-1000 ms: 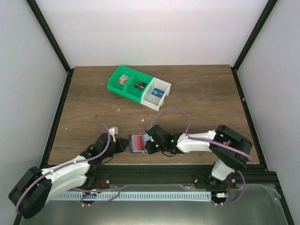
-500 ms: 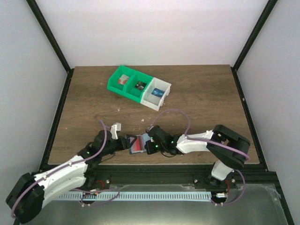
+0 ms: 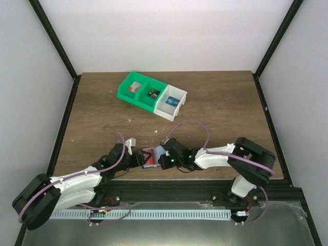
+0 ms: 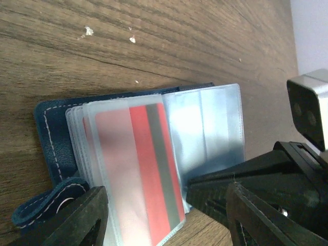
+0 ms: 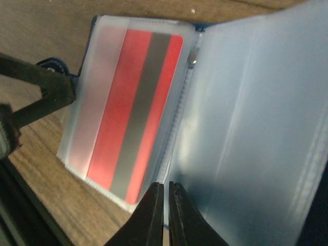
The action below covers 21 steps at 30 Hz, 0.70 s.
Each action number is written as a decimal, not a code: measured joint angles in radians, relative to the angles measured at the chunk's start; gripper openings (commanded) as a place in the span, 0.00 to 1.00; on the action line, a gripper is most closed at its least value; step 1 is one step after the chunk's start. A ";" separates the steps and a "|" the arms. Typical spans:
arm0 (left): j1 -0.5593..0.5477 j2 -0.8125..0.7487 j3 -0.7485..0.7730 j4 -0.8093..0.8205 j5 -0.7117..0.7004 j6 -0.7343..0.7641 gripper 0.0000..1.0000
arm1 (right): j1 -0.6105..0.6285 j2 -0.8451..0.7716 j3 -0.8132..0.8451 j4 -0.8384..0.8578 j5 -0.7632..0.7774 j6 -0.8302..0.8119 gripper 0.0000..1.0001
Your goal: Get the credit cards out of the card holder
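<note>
The card holder (image 3: 151, 158) lies open near the table's front edge, navy outside (image 4: 48, 138) with clear plastic sleeves. A red credit card with a grey stripe (image 4: 148, 169) (image 5: 134, 113) sits inside the top sleeve. My left gripper (image 4: 169, 225) (image 3: 138, 158) is open, its fingers straddling the sleeves' near edge without touching the card. From the right, my right gripper (image 5: 166, 215) (image 3: 164, 160) is shut, pinching the lower edge of an empty clear sleeve (image 4: 205, 133) beside the seam.
A green bin (image 3: 127, 90) and a joined white bin (image 3: 180, 95) stand at the back centre, each compartment holding a card. The table's front edge runs just in front of both grippers. Small white crumbs (image 4: 88, 31) lie on the wood.
My left gripper has opened and slid right up to the card holder. My right gripper has closed on the clear sleeve and stayed put.
</note>
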<state>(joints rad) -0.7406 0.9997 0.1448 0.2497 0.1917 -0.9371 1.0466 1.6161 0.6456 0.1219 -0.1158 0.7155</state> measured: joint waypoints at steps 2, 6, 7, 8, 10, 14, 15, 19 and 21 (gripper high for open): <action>0.000 0.005 -0.001 0.011 0.000 -0.002 0.66 | 0.000 -0.016 -0.009 -0.002 -0.015 0.000 0.11; 0.000 0.006 -0.001 0.035 -0.007 -0.003 0.66 | 0.000 -0.037 -0.009 0.005 -0.046 0.002 0.13; 0.000 0.009 -0.001 0.041 -0.007 -0.004 0.66 | 0.000 -0.037 -0.008 0.008 -0.053 0.002 0.13; 0.000 0.012 -0.001 0.045 -0.007 -0.005 0.66 | 0.000 -0.037 -0.006 0.009 -0.059 0.002 0.13; 0.000 0.016 -0.002 0.050 -0.007 -0.005 0.66 | 0.000 -0.030 -0.002 0.011 -0.065 0.002 0.13; 0.000 0.018 -0.003 0.051 -0.007 -0.005 0.67 | 0.000 0.011 0.017 0.014 -0.066 0.004 0.10; 0.000 0.018 -0.003 0.051 -0.008 -0.006 0.67 | 0.000 0.022 0.023 0.013 -0.066 0.004 0.08; 0.000 0.016 -0.003 0.038 -0.020 -0.006 0.69 | 0.001 0.054 0.049 0.016 -0.062 0.012 0.03; 0.000 0.014 -0.003 0.031 -0.026 -0.006 0.69 | 0.001 0.056 0.048 0.021 -0.059 0.019 0.02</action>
<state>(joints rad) -0.7406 1.0142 0.1421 0.2802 0.1654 -0.9428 1.0473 1.6726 0.6941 0.1425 -0.1749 0.7345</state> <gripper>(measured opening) 0.685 0.036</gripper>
